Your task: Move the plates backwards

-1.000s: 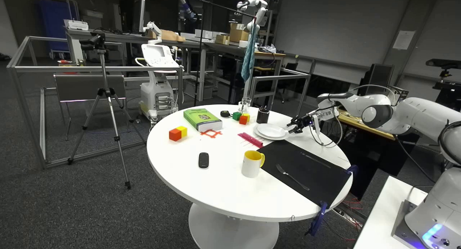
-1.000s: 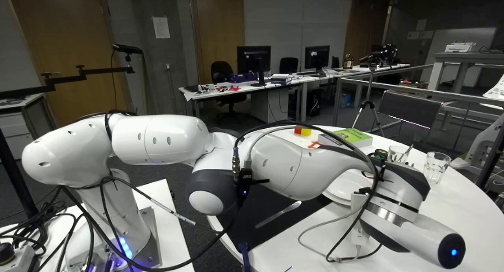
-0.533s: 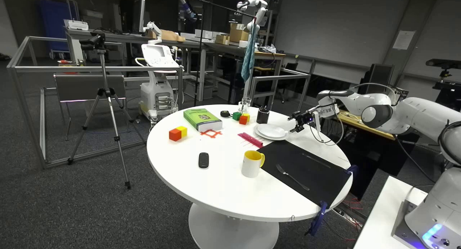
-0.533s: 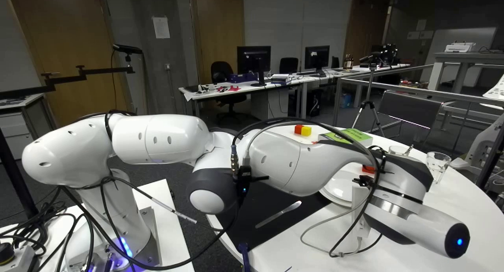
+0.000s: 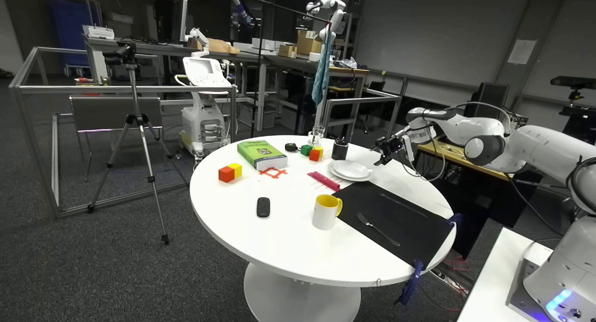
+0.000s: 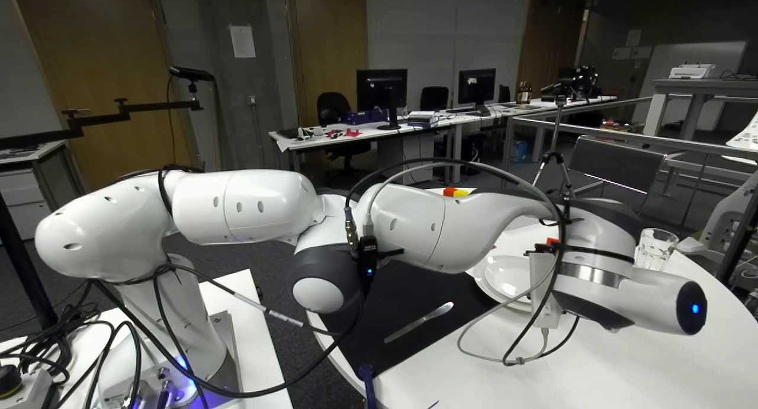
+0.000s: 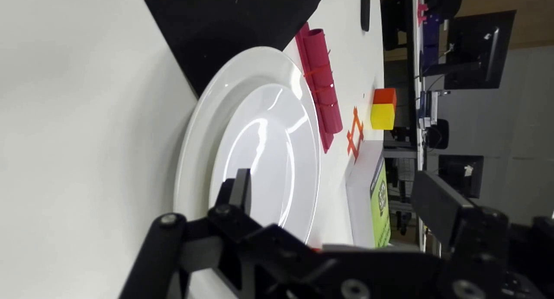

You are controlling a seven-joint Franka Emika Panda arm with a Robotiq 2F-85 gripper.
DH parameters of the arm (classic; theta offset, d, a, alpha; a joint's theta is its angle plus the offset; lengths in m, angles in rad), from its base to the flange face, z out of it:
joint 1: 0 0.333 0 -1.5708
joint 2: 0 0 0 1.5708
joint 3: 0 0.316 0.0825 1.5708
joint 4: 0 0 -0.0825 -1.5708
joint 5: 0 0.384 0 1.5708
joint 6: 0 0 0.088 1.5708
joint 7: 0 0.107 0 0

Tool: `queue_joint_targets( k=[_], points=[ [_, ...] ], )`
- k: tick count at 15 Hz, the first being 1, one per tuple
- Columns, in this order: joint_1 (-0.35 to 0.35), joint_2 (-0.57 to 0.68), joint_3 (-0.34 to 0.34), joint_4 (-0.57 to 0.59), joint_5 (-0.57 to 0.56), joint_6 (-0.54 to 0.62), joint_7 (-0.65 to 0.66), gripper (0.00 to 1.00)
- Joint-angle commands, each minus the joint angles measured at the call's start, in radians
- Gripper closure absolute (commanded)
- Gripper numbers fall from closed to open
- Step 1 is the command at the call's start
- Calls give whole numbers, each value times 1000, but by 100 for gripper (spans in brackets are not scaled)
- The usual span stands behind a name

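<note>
Black mat [image 5: 396, 222] is the landmark, flat on the round white counter [image 5: 279, 238]. White plates [image 7: 264, 147], looks like 2 stacked, smaller on top: at a corner of the mat, rim lapping over that corner in the wrist view; can't tell if they rest on the mat itself. Pincer [image 5: 375, 157]: near that same mat corner, up off the counter, jaws spread wide apart, facing the plates; a strip of counter shows between it and the plates in an exterior view. Arm [image 6: 414, 231] blocks most of the pincer in an exterior view. On the mat: 1 fork [image 5: 379, 230], 1 knife [image 6: 419, 322], lying apart. 2 blue clamps [image 5: 411, 282] at the mat corners along the counter's rim. Mug [image 5: 324, 215], white, yellow inside and yellow handle: upright, just beside the mat's edge. Pink piece [image 5: 324, 181]: 1 end near the mat, the rest running alongside the plates. Black handset [image 5: 263, 207]: apart from the mat, farther out than the mug. Red and yellow cubes [image 5: 227, 174], 2 of them, touching: well apart from the mat. Thick green book [image 5: 260, 155], lying flat: also well apart from the mat. Black pen cup [image 5: 340, 150], upright: past the plates, on their side away from the mat. Small blocks [image 5: 314, 154], green, red and yellow: also past the plates from the mat, near the pen cup. Clear glasses [image 5: 318, 132]: same side, farther out from the mat.
</note>
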Motion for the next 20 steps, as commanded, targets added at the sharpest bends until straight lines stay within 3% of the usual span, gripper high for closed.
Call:
queue_joint_targets(
  k=[1,4,5,20],
  points=[
    [26,0,1,84,-83,-79,68,0],
    [50,-1,8,131,-154,-118,86,0],
    [53,-44,9,73,-180,-109,69,0],
    [179,-181,12,84,-446,-223,56,0]
  ],
)
